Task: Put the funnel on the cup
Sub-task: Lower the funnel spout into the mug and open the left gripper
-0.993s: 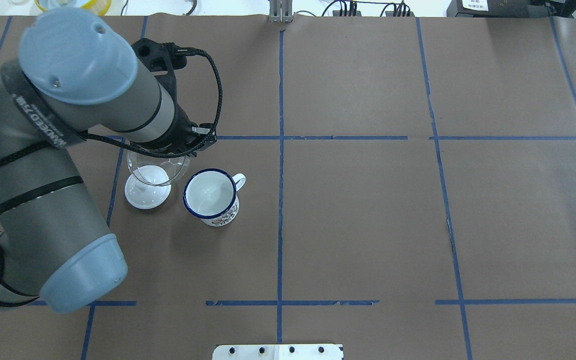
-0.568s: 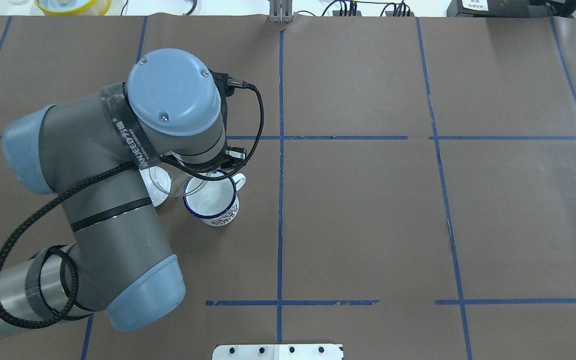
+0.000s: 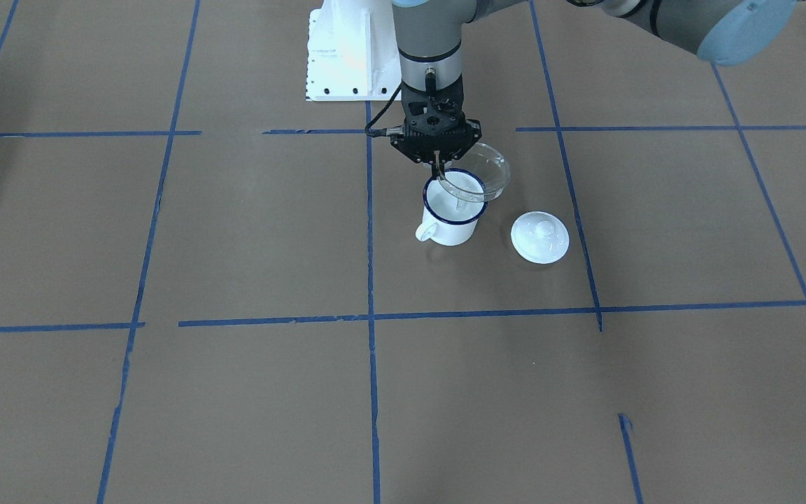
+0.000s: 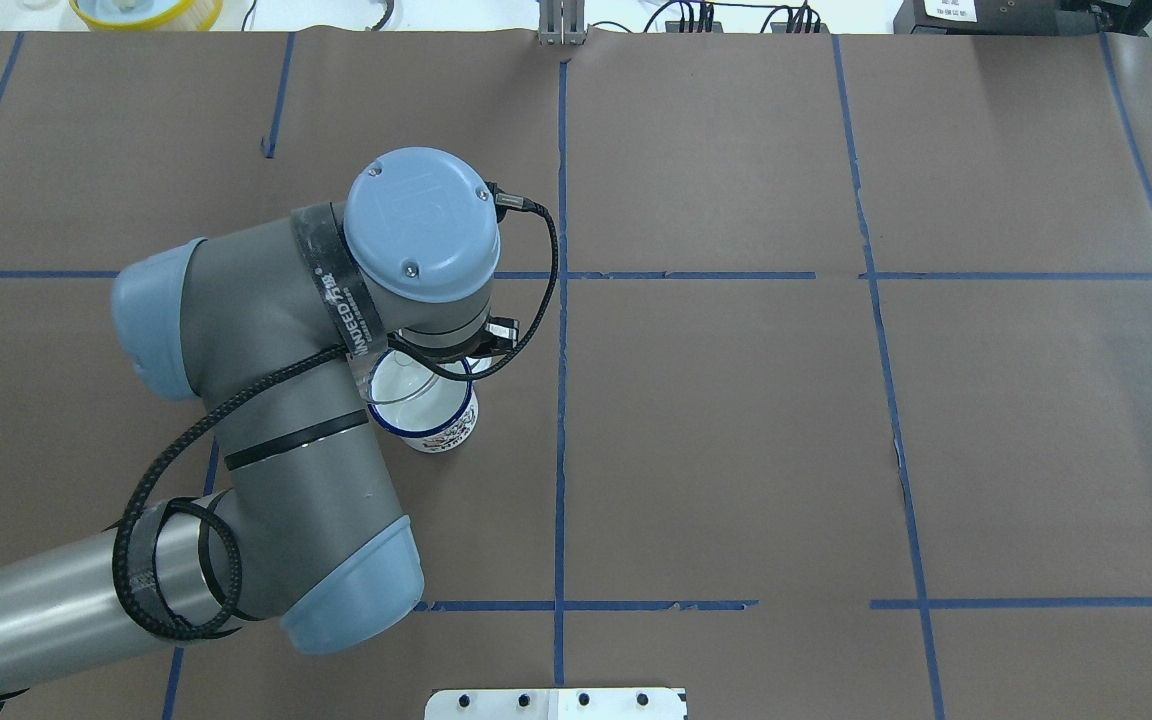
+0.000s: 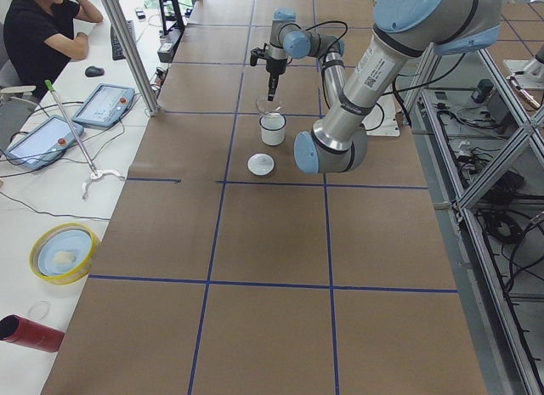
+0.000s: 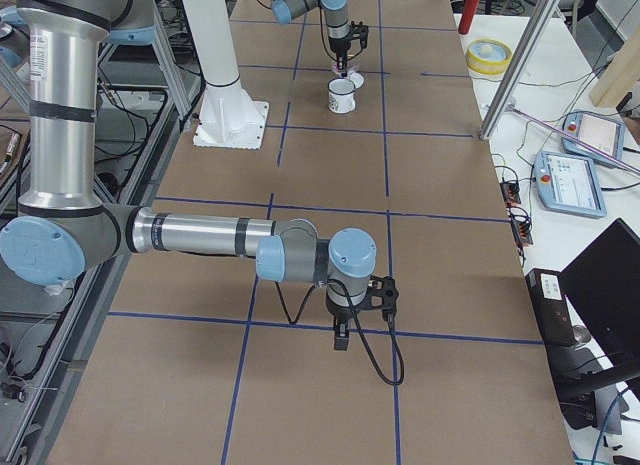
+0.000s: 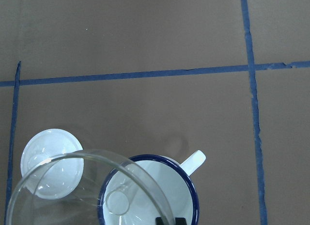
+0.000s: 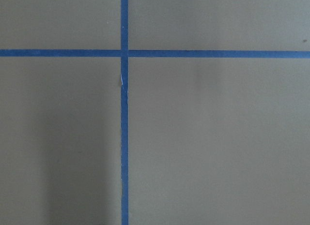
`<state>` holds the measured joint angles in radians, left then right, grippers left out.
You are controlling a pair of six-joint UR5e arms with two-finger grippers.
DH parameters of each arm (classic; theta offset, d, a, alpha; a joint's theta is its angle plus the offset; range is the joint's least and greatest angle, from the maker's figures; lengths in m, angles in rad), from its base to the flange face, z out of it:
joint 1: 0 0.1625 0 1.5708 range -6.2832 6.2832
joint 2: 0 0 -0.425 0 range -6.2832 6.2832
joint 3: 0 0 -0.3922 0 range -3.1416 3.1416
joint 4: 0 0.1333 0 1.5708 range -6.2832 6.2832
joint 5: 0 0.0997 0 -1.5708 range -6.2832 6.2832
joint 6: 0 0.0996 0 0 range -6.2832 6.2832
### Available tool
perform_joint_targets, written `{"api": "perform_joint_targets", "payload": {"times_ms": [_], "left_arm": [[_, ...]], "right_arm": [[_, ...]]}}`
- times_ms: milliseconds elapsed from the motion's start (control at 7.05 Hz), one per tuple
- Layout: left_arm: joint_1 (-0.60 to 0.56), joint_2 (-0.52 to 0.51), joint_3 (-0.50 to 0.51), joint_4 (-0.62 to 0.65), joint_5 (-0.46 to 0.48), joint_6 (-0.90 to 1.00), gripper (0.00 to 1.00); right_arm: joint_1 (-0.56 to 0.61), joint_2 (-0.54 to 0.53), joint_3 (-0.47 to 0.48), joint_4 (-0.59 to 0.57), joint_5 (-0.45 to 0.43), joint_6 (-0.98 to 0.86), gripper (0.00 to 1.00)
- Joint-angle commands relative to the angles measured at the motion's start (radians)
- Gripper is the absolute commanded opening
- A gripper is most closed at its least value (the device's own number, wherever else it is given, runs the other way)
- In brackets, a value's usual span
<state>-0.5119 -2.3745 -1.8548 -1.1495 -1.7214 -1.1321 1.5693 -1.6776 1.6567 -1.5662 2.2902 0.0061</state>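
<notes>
The clear funnel hangs tilted over the white blue-rimmed cup. My left gripper is shut on the funnel's rim and holds it above the cup. In the left wrist view the funnel has its spout over the cup's opening, with the wide cone offset toward the lid side. In the overhead view my arm covers part of the cup. My right gripper hangs low over bare table far from the cup; I cannot tell whether it is open or shut.
A white round lid with a knob lies on the table beside the cup, also in the left wrist view. The robot's white base stands behind. A yellow bowl sits off the table's far left corner. An operator sits at the side.
My left arm has swung to the right with the funnel, from above the lid to above the cup. The arm now hides the lid in the overhead view.
</notes>
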Motion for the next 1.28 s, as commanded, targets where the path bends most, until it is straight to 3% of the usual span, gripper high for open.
{"api": "perform_joint_targets", "payload": {"times_ms": [0,142,284,709,993,1135], "left_arm": [[0.029,0.003,0.011,-0.012,0.002,0.0,0.0],[0.03,0.006,0.014,-0.012,-0.001,0.0,0.19],[0.032,0.017,0.025,-0.045,0.002,-0.001,0.99],[0.027,0.07,0.003,-0.125,0.0,-0.006,1.0],[-0.003,0.099,-0.073,-0.157,0.0,-0.005,1.0],[-0.035,0.122,-0.084,-0.246,-0.003,-0.005,1.0]], "right_arm": [[0.0,-0.001,0.0,0.0,0.0,0.0,1.0],[0.0,-0.001,0.0,0.0,0.0,0.0,1.0],[0.0,-0.001,0.0,0.0,0.0,0.0,1.0],[0.0,-0.001,0.0,0.0,0.0,0.0,1.0],[0.0,-0.001,0.0,0.0,0.0,0.0,1.0],[0.0,0.001,0.0,0.0,0.0,0.0,1.0]]}}
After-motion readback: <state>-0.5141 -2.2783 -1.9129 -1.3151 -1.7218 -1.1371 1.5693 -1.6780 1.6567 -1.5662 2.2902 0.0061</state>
